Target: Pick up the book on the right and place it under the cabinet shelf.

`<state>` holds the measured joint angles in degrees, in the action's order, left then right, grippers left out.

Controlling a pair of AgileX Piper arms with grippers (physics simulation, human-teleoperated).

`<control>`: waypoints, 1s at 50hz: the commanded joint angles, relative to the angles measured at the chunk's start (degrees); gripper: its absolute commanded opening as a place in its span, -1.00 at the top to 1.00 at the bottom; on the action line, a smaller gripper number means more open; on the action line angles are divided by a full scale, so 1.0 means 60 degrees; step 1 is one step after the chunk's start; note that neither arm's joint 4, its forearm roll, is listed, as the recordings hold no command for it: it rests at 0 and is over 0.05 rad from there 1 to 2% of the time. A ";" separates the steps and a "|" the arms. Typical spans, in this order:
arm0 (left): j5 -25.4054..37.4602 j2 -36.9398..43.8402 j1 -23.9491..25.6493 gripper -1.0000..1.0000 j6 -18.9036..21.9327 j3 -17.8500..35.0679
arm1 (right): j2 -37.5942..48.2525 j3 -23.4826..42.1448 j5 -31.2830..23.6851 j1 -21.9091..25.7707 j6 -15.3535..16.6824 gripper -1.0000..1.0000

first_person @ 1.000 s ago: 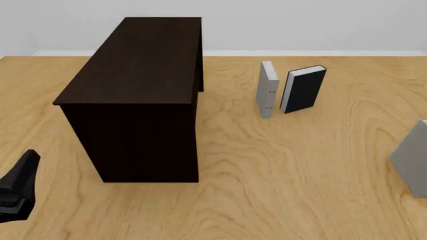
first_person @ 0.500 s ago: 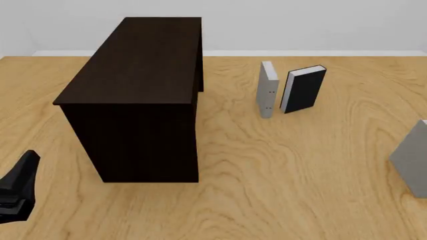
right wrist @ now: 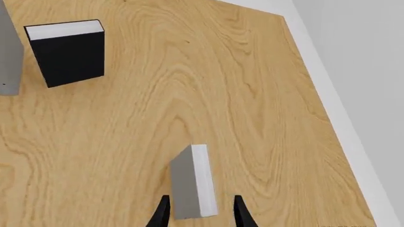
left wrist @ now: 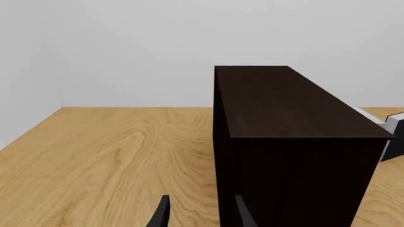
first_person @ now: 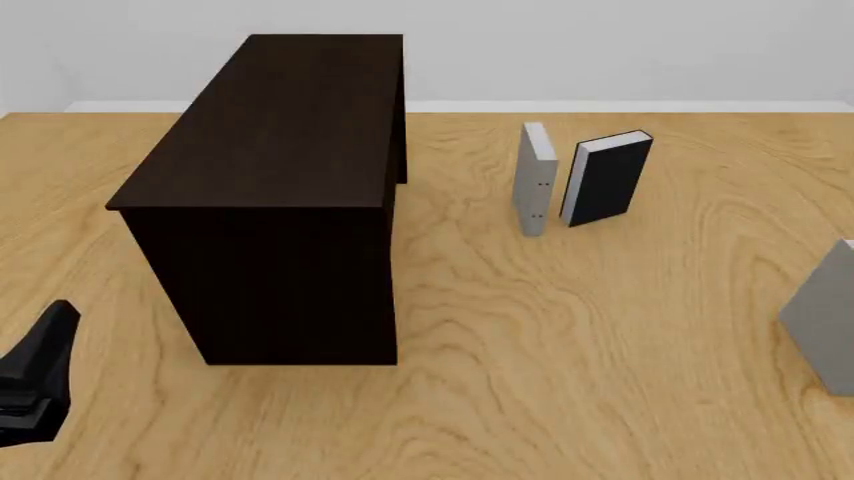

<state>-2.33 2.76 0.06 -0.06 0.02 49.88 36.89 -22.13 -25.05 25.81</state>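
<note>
In the left wrist view, the cabinet shelf (left wrist: 294,142) was seen standing close ahead on the tabletop (left wrist: 113,156), and the left pincer (left wrist: 200,213) was seen released and empty, its two fingertips parted just before the cabinet's near corner. Only slivers of the upright books showed past the cabinet's far edge, too little to be told apart.

In the front view, nothing of the task had been accomplished. The book (first_person: 825,325) on the right was standing at the frame's edge, well apart from the cabinet, with most of it cut off. A second grey book (first_person: 535,180) and a black-covered book (first_person: 607,178) were standing just beside each other farther back. The space beneath the cabinet could not be made out, its near face being uniformly dark. Of the left arm only a dark part was visible in the lower corner; the right arm was not seen at all.

In the right wrist view, the right pincer (right wrist: 200,213) was seen released, its fingertips straddling the book's near end; whether contact had been made could not be told. The grasp, the carry and the placing were judged to remain.
</note>
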 commanded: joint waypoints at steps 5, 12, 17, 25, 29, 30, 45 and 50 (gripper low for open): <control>-0.0003 0.0004 -0.0001 -1.00 0.0001 0.0000 | 0.1238 -0.0220 0.1042 -0.0382 0.0221 -1.00; -0.0001 0.0001 0.0001 -1.00 0.0001 0.0000 | 0.1980 -0.0348 0.1598 -0.0412 0.0114 -1.00; 0.0000 -0.0002 0.0000 -1.00 0.0000 0.0000 | 0.2335 -0.0362 0.1847 -0.0452 0.0127 -1.00; 0.0000 0.0000 -0.0002 -1.00 0.0000 0.0000 | 0.2749 -0.0473 0.2253 -0.0553 0.0131 -1.00; -0.0001 0.0001 0.0001 -1.00 -0.0001 0.0000 | 0.2880 -0.0584 0.2407 -0.0606 0.0192 -1.00; -0.0001 0.0000 -0.0001 -1.00 -0.0002 0.0000 | 0.2921 -0.0611 0.2458 -0.0641 0.0232 -1.00; -0.0002 0.0003 0.0001 -1.00 -0.0002 0.0000 | 0.3500 -0.0912 0.3060 -0.0726 0.0292 -1.00; 0.0002 -0.0005 0.0000 -1.00 -0.0001 0.0000 | 0.3665 -0.0987 0.3215 -0.0691 0.0254 -1.00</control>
<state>-2.34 2.77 0.06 -0.07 0.02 69.52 32.06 -5.16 -29.14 27.32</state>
